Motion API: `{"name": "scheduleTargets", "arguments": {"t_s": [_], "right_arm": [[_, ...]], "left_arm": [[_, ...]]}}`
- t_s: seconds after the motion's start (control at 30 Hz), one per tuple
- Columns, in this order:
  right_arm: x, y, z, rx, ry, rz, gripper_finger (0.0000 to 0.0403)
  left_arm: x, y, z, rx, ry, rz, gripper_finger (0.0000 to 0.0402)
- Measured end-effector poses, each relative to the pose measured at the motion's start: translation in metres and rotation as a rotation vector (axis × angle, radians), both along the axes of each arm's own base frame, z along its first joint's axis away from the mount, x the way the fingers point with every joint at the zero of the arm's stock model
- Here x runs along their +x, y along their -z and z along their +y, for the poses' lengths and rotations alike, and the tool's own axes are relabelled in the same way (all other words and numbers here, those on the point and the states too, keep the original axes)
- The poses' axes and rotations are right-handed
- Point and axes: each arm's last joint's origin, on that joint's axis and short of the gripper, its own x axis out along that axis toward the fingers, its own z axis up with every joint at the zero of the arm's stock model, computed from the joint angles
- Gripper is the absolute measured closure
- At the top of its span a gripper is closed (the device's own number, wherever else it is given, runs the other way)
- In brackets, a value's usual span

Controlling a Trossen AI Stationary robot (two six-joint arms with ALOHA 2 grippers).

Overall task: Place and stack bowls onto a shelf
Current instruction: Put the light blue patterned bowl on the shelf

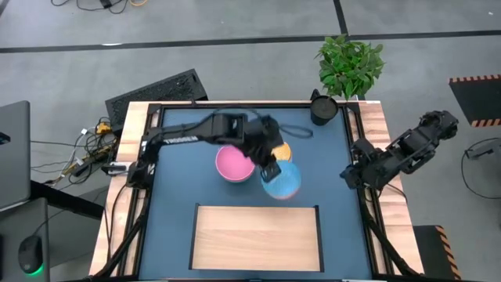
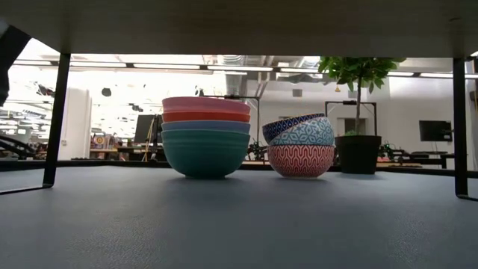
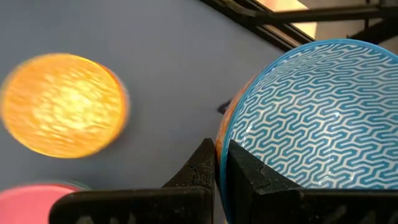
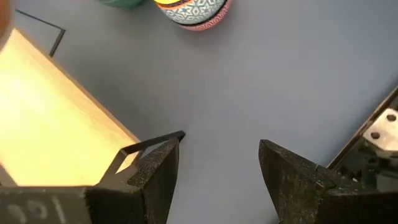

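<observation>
From the left, the left arm reaches across the table to its middle, where the left gripper (image 3: pixel 221 171) is clamped on the rim of the light-blue patterned bowl (image 1: pixel 281 178), one finger inside and one outside the wall. The bowl hangs tilted, held off the stack of patterned bowls (image 2: pixel 300 146) it belongs with; the orange-lined bowl (image 3: pixel 63 104) beneath shows open in the wrist view. Just to the left of that stack sits the pile of plain bowls (image 2: pixel 205 137), pink (image 1: pixel 234 163) on top, then red, blue and teal.

The shelf (image 1: pixel 257 235) lies toward the table's near edge from the held bowl, its long side running left to right, its top bare. So the carry goes from mid-table toward the board, and the left arm is plainly the nearer one.

At the right edge the right gripper (image 4: pixel 217 163) waits with fingers apart, holding nothing.

The low view shows the shelf only as a slab overhead on thin black legs. The bowl is well clear of the stack.
</observation>
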Motion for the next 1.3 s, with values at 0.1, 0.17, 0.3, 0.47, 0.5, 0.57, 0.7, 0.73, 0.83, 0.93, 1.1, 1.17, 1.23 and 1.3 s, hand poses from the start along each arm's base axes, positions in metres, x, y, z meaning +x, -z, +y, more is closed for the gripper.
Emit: {"name": "scheduleTargets", "arguments": {"t_s": [0.1,0.17,0.3,0.47,0.5,0.57,0.7,0.73,0.83,0.93,1.1,1.17,1.23,1.3], "right_arm": [[-0.004,-0.002,-0.003,-0.011,-0.034,-0.014,0.0154],[-0.006,-0.003,-0.005,-0.011,-0.043,-0.022,0.0154],[-0.007,-0.003,-0.006,-0.017,-0.040,-0.031,0.0154],[-0.005,-0.002,-0.005,-0.025,-0.039,-0.025,0.0154],[-0.005,-0.002,-0.004,-0.026,-0.039,-0.025,0.0154],[-0.003,-0.002,-0.003,-0.029,-0.036,-0.019,0.0154],[0.001,0.000,0.000,-0.031,-0.022,-0.004,0.0154],[0.002,0.000,0.000,-0.032,-0.023,-0.002,0.0154],[0.002,0.001,0.001,-0.034,-0.023,0.000,0.0154],[0.002,0.001,0.001,-0.036,-0.026,0.001,0.0154],[0.002,0.001,0.001,-0.054,-0.059,0.004,0.0154],[0.002,0.001,0.001,-0.058,-0.065,0.005,0.0154],[0.002,0.001,0.001,-0.059,-0.068,0.005,0.0154],[0.002,0.001,0.001,-0.062,-0.071,0.006,0.0154]], "left_arm": [[0.000,0.000,-0.021,0.006,0.006,-0.006,0.0401],[-0.001,0.000,-0.033,0.022,0.016,-0.007,0.0401],[-0.003,-0.001,-0.052,0.038,0.040,-0.009,0.0401],[-0.006,-0.001,-0.075,0.046,0.099,-0.012,0.0401],[-0.007,-0.001,-0.079,0.053,0.109,-0.013,0.0401],[-0.008,-0.001,-0.086,0.074,0.108,-0.016,0.0401],[-0.009,-0.002,-0.095,0.072,0.113,-0.036,0.0401],[-0.008,-0.003,-0.097,0.067,0.116,-0.053,0.0401],[-0.007,-0.005,-0.101,0.052,0.106,-0.083,0.0401],[-0.007,-0.006,-0.101,0.026,0.083,-0.079,0.0401],[-0.007,-0.006,-0.100,0.014,0.050,-0.071,0.0401],[-0.008,-0.005,-0.102,0.029,0.032,-0.069,0.0401],[-0.005,-0.001,-0.103,0.035,0.031,-0.063,0.0401],[-0.006,0.003,-0.106,0.041,0.038,-0.037,0.0401]]}}
